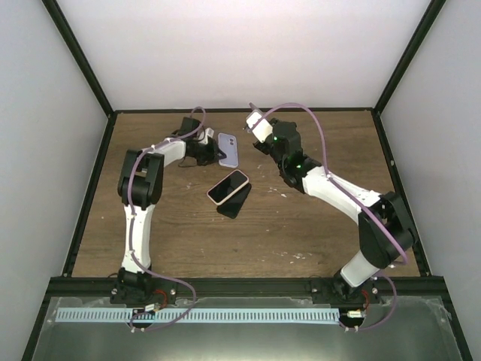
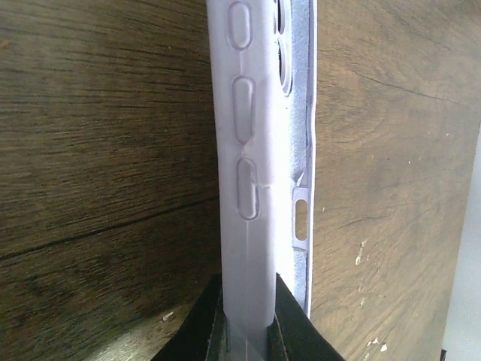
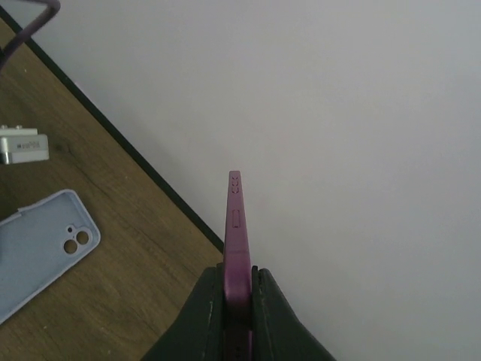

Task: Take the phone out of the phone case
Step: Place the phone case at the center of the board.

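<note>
Two pincers are seen closed on thin edges. The left gripper [image 2: 248, 331] is pinched on one long side of the lavender phone case [image 1: 228, 149], toward the far middle of the wooden table [image 1: 316, 233]. The case is matte and soft-looking, with raised oval buttons and rounded corners. The right gripper [image 3: 239, 301] is pressed on a slim magenta slab [image 3: 234, 218] — phone or case cannot be told — raised before the white far wall [image 3: 361, 150]. A pink-rimmed phone [image 1: 228, 186] is seen nearer, apart from both. Open grained wood is left on the near and right sides.
</note>
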Robot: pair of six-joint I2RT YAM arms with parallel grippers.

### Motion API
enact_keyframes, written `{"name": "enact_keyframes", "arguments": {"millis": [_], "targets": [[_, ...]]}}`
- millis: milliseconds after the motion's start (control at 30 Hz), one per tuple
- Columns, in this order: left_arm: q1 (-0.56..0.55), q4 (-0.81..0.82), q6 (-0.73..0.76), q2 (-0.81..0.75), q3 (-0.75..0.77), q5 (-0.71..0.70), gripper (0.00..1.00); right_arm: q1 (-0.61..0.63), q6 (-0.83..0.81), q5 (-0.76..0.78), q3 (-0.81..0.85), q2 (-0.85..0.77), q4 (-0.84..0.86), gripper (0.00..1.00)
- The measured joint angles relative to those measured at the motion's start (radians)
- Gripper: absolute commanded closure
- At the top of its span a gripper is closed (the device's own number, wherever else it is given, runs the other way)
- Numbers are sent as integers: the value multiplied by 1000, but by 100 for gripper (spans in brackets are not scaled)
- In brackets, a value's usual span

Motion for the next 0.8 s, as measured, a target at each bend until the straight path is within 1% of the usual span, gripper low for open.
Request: {"name": "enact_keyframes", "arguments": {"millis": [33,67,167,267,367,433,500,667,800], "targets": [[2,-11,5,5,10,2,95,-3,2,0,0,6,-4,99],[3,-21,10,9,17,3,87,-6,3,0,0,11,-9,99],[3,-56,32,16,46,-7,59,-11,11,0,0,23,-24,99],[0,-89,45,20,63,-31,42,-12,18,0,2,29,-29,99],[-2,-105,50,20,89,-53,27,-12,25,-1,10,35,-34,99],[-4,-109,54,18,95,-66,21,-12,29,-2,19,38,-37,99],[-4,-116,61,9,96,-81,13,-12,29,-3,26,38,-37,99],[0,-163,79,-33,77,-150,3,-12,24,-5,32,38,-29,99],[11,-199,91,-99,43,-182,0,-12,5,-5,32,38,-3,99]]}}
